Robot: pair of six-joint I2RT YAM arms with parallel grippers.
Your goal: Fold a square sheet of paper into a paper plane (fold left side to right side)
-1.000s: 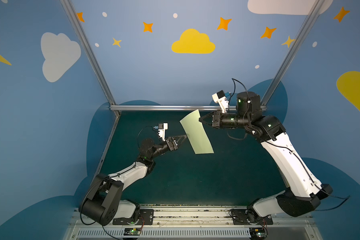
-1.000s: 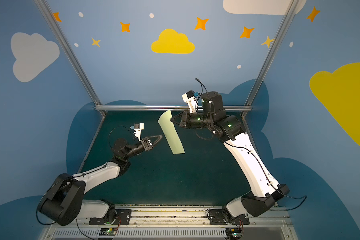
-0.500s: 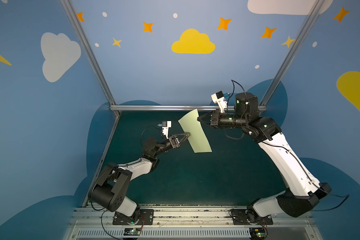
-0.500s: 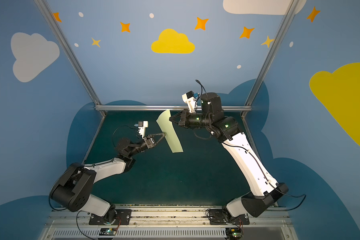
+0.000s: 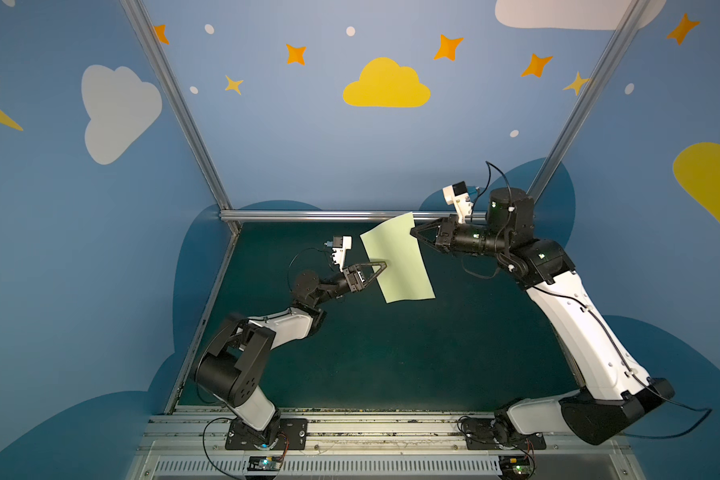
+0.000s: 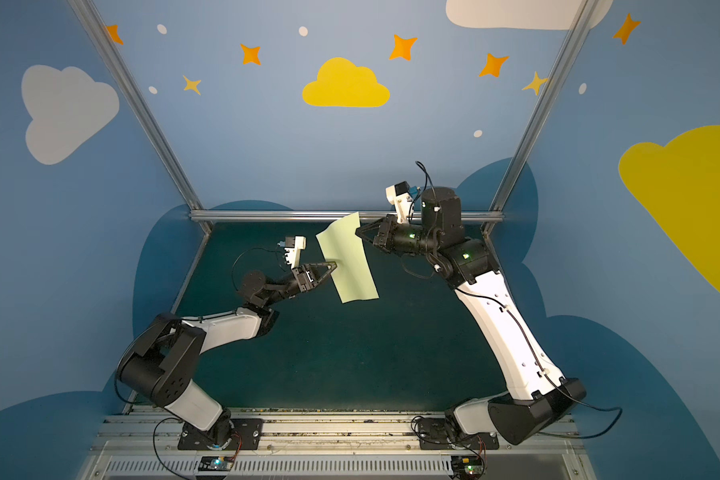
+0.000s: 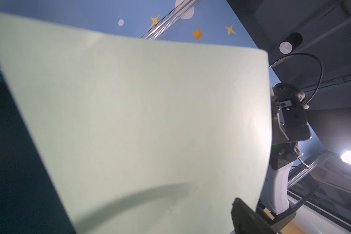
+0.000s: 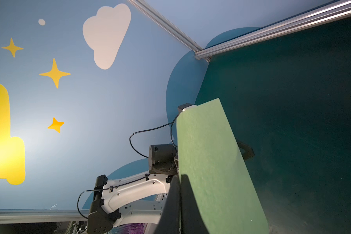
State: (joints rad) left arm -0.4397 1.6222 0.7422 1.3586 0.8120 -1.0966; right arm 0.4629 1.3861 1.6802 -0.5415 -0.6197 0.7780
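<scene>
Paper (image 5: 398, 257) in pale green hangs in the air above the dark green surface (image 5: 391, 353), a flat oblong sheet with no dart shape that you can make out. It sits tilted between your two arms, toward the far side; in both top views its upper corner overlaps the metal rail (image 5: 308, 215) at the back, and its lower edge curls a little. Your right end effector (image 5: 412, 232) is clenched on the sheet's upper right edge, and the right wrist view shows its tips pressed together with the paper (image 8: 211, 162) pinched between them. Your left end effector (image 5: 381, 268) sits at the sheet's left edge, about halfway down, with its jaws spread and straddling that edge. In the left wrist view one finger (image 7: 245, 218) lies on the near face of the paper (image 7: 140, 121), and a dark curved shape shows through the sheet well apart from it. You cannot tell whether either left tip presses on the sheet.
</scene>
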